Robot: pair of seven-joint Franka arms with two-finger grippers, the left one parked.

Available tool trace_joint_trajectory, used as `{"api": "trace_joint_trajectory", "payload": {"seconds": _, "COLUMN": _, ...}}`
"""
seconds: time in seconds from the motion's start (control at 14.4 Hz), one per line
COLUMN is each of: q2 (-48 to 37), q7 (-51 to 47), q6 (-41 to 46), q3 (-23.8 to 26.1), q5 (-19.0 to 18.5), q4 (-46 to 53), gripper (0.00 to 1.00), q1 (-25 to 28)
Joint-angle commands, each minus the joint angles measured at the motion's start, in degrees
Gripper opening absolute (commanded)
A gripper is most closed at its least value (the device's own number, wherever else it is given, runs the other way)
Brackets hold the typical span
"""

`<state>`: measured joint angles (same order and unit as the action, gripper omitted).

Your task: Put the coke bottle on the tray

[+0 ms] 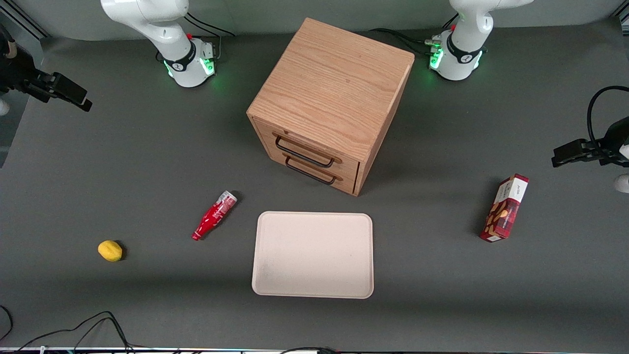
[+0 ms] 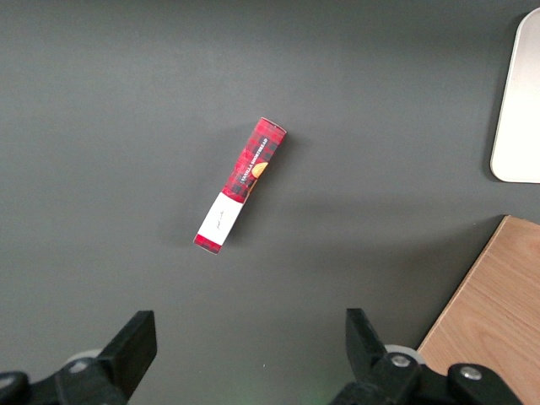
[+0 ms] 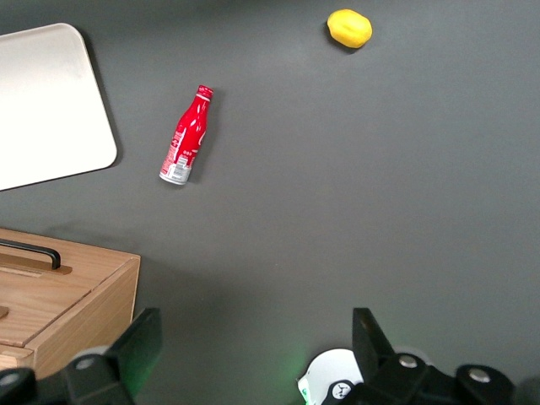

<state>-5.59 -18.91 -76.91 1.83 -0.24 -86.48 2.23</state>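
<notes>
The coke bottle (image 1: 214, 215) is a slim red bottle that lies on its side on the dark table. It is beside the tray (image 1: 313, 254), toward the working arm's end, with its red cap nearer the front camera. The cream-beige tray is flat and bare. My right gripper (image 1: 81, 101) hangs high at the working arm's end of the table, well apart from the bottle. In the right wrist view the gripper (image 3: 256, 354) is open and empty, its fingers (image 3: 139, 346) wide apart, with the bottle (image 3: 187, 137) and a corner of the tray (image 3: 42, 101) far below.
A wooden two-drawer cabinet (image 1: 329, 103) stands farther from the front camera than the tray. A yellow lemon (image 1: 110, 250) lies toward the working arm's end. A red snack box (image 1: 505, 208) stands toward the parked arm's end.
</notes>
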Motion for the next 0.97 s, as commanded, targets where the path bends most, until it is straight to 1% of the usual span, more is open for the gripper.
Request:
{"api": "trace_joint_trajectory", "payload": {"seconds": 0.0, "q2": -0.6, "q7": 1.1, "q6": -0.2, "q3": -0.4, "q5": -0.8, "q4": -0.3, "gripper": 1.00, "q1": 0.3}}
{"api": "trace_joint_trajectory", "payload": {"seconds": 0.28, "q2": -0.3, "q7": 2.0, "q6": 0.4, "q3": -0.7, "q5": -0.5, "q4": 0.0, "gripper": 1.00, "q1": 0.4}}
{"api": "trace_joint_trajectory", "payload": {"seconds": 0.56, "q2": 1.2, "q7": 1.1, "q6": -0.3, "q3": 0.2, "q5": 0.1, "q4": 0.4, "gripper": 1.00, "q1": 0.7}}
{"api": "trace_joint_trajectory", "payload": {"seconds": 0.63, "q2": 2.8, "q7": 0.9, "q6": -0.9, "q3": 0.4, "q5": 1.5, "q4": 1.0, "gripper": 1.00, "q1": 0.8}}
{"api": "trace_joint_trajectory", "payload": {"seconds": 0.77, "q2": 8.1, "q7": -4.6, "q6": -4.1, "q3": 0.8, "q5": 5.8, "q4": 3.8, "gripper": 1.00, "q1": 0.8}}
{"api": "trace_joint_trajectory", "payload": {"seconds": 0.83, "q2": 10.8, "q7": -8.2, "q6": -6.6, "q3": 1.8, "q5": 6.7, "q4": 3.8, "gripper": 1.00, "q1": 0.8}}
{"api": "trace_joint_trajectory", "payload": {"seconds": 0.9, "q2": 13.3, "q7": -11.2, "q6": -9.4, "q3": 3.6, "q5": 6.7, "q4": 3.4, "gripper": 1.00, "q1": 0.8}}
